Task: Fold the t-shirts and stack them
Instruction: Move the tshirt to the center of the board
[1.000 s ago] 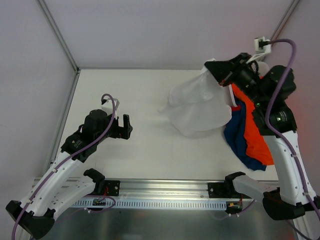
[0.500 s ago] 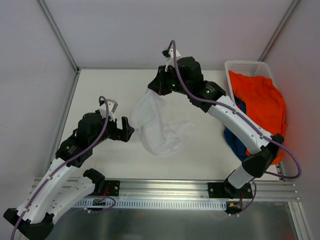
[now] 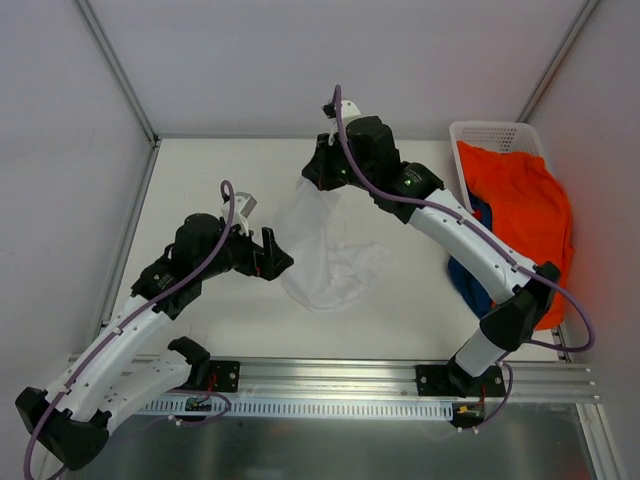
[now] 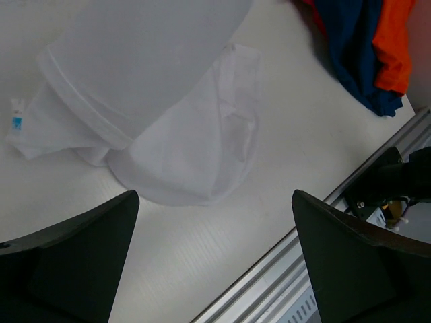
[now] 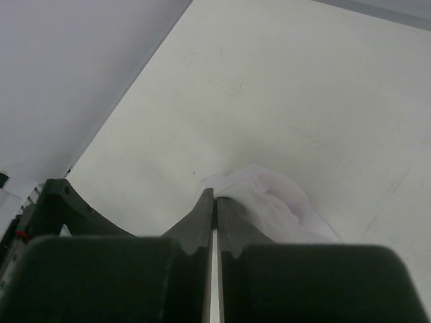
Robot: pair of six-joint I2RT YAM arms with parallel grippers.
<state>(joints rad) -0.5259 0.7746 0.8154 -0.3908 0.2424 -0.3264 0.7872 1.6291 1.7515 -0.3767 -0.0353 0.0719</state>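
Nothing is folded yet: your right gripper (image 3: 318,174) pinches the hanging white shirt (image 3: 330,255), your left gripper (image 3: 283,262) gapes empty.

My right arm, white links with black joints (image 3: 470,250), climbs from its base at the lower right of the top view, bends near the right edge and stretches long to upper centre. The black two-finger right gripper (image 3: 316,182) tips downward; on its wrist view the jaws are pressed flat together (image 5: 215,202), pinching a fold of the white cloth t-shirt (image 5: 269,195). My left arm, same white and black (image 3: 120,335), runs up from the lower left corner, forearm angled toward centre. The black two-finger left gripper (image 3: 278,262) aims right, jaws spread wide, with one finger (image 4: 74,256) in each lower corner of its wrist view.
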